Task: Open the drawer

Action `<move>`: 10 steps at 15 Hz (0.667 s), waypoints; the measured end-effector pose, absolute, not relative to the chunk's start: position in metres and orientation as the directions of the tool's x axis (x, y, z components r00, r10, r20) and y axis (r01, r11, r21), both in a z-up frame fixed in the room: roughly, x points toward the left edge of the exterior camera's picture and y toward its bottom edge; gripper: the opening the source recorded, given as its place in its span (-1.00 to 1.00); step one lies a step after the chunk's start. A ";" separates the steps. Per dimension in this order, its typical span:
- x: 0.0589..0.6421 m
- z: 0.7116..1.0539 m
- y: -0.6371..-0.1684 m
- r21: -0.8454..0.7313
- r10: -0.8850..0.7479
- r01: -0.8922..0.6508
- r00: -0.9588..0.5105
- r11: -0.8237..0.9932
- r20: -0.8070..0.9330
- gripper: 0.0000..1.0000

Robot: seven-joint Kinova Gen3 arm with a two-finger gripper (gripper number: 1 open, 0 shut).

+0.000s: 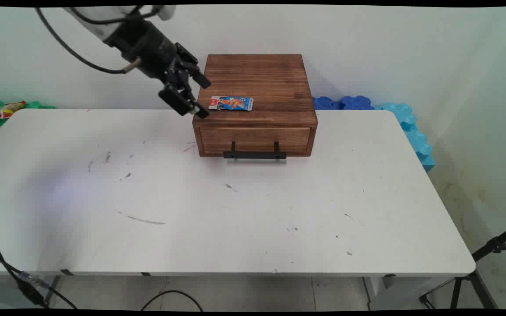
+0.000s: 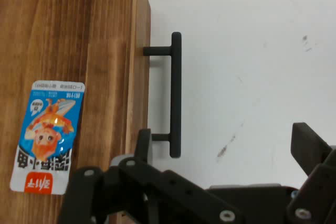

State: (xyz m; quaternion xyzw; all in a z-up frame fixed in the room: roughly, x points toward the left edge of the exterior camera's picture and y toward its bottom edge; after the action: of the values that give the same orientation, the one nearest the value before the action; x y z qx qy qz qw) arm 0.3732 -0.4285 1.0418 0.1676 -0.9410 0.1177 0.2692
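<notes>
gripper: I have the black gripper in the air at the left front corner of the wooden drawer box, tilted down toward it. It touches nothing.
pincer: spread wide, nothing between the jaws.
hand view: one finger sits over the box's front edge and the other over bare table. So I judge the box edge is inside my open span.
snack packet: a small blue packet with a cartoon figure and a red end lies flat on the box top near the front edge. It is just beside the gripper on the box side, outside the jaws and not touched.
drawer: the front looks flush with the box, so I read it as closed. The black bar handle on two posts stands off the front, low near the table.
care, my judgement: the packet is thin and flat, so any pinch would need the fingertips right down on the wood. I'd go slow and keep the tilt shallow so a finger doesn't catch the box edge.
care, handle: there is little room under the bar, and the posts limit where fingers would fit.
around: blue foam pieces behind the table on the right, a green bag at far left.
</notes>
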 end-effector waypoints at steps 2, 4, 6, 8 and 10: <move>0.363 1.037 -0.433 -0.136 -0.259 -0.385 -0.804 0.913 0.536 1.00; 0.352 1.030 -0.438 -0.139 -0.267 -0.390 -0.809 0.910 0.523 1.00; 0.340 1.022 -0.443 -0.142 -0.277 -0.397 -0.815 0.907 0.510 1.00; 0.327 1.012 -0.449 -0.145 -0.288 -0.405 -0.820 0.903 0.495 1.00; 0.319 1.005 -0.452 -0.146 -0.296 -0.410 -0.823 0.900 0.484 1.00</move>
State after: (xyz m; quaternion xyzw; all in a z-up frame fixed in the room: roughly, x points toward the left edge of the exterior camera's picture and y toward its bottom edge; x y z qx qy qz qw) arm 0.3189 -0.4520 1.0048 0.1865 -0.9469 0.1226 0.2316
